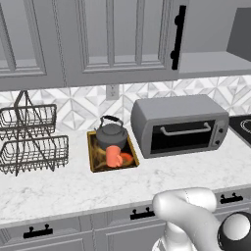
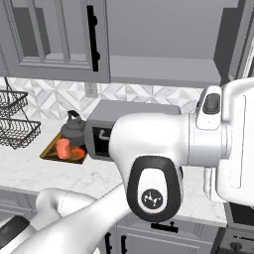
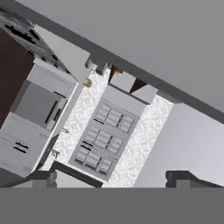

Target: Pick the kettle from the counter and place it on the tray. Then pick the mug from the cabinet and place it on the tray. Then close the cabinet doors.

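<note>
1. Kettle (image 1: 111,134): upright at the back of the tray (image 1: 96,164), on the white marble surface (image 1: 73,188) left of the toaster oven (image 1: 179,125).
2. Mug (image 1: 114,156): orange-red, on the tray just in front of the kettle.
3. Gripper (image 3: 113,177): fingertips spread wide, nothing between them; well apart from the tray.
4. Cabinet doors: upper left doors seem closed.
5. Writing: none legible.
6. Arm (image 2: 163,139): raised; the hand view looks tilted across wall and ceiling.
</note>
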Tool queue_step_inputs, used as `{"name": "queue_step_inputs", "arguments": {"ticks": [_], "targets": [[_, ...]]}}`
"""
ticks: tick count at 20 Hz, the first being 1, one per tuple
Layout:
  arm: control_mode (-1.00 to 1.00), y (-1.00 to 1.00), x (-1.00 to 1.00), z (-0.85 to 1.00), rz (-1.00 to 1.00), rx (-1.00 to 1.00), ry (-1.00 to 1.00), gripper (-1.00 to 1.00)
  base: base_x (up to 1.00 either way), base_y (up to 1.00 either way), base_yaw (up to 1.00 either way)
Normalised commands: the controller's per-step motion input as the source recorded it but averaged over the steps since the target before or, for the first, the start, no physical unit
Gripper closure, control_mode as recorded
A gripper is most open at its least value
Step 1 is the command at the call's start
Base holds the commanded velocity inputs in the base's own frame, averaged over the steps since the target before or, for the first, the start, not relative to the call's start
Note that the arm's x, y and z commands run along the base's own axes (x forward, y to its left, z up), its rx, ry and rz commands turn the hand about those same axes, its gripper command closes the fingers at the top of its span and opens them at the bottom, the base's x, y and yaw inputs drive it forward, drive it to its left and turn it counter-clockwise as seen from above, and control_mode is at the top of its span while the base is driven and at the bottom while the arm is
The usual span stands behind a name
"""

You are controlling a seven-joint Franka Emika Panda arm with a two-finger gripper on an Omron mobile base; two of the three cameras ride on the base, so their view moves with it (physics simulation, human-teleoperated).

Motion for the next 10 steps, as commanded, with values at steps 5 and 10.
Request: {"name": "queue_step_inputs", "arguments": {"ticks": [5, 10], "targets": [[-1.0, -0.31, 0.25, 0.0, 0.04, 0.09, -0.04, -1.0, 0.0, 0.0, 0.0], [-1.0, -0.29, 0.26, -0.1, 0.09, 0.03, 0.0, -1.0, 0.0, 0.0, 0.0]]}}
